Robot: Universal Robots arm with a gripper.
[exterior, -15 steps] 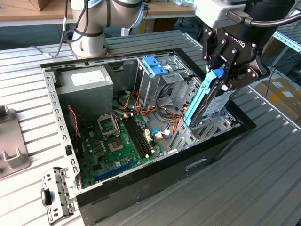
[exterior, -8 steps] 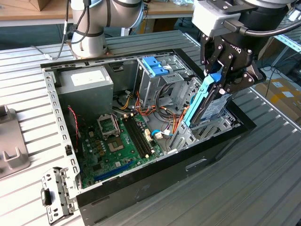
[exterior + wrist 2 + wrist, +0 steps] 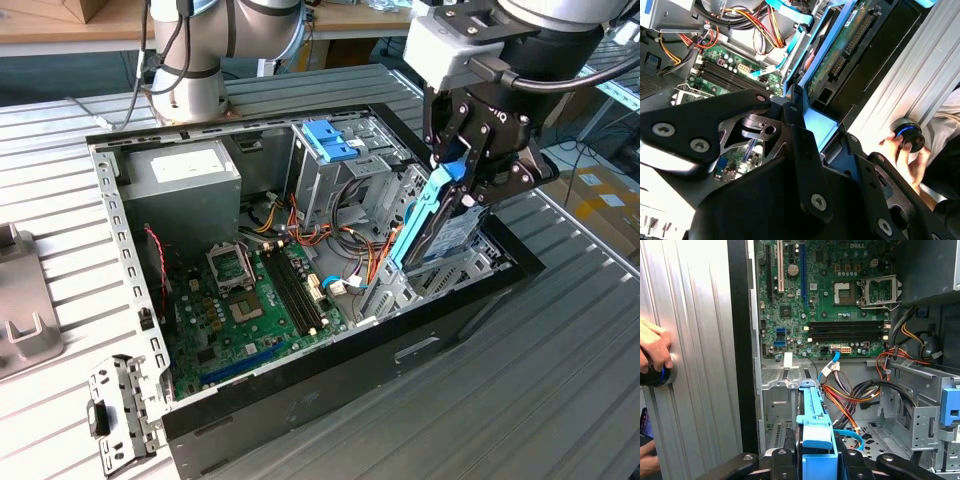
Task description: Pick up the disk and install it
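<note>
1. Exterior view: the gripper point(image 3: 462, 172) had its jaws clamped on the top end of the disk point(image 3: 447, 232).
2. Standing on edge, tilted, the disk dipped into the computer case point(image 3: 118, 240) along its front edge, beside the drive cage point(image 3: 330, 180).

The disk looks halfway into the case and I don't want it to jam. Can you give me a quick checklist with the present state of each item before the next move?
1. Gripper shut on the disk by its blue rail: ok.
2. Disk over the bay at the case's front: ok.
3. Disk square to the bay: not ok, it is tilted.
4. Cables away from the disk: cannot tell.
5. Hand outside the case, on a knob on the table: ok.
</note>
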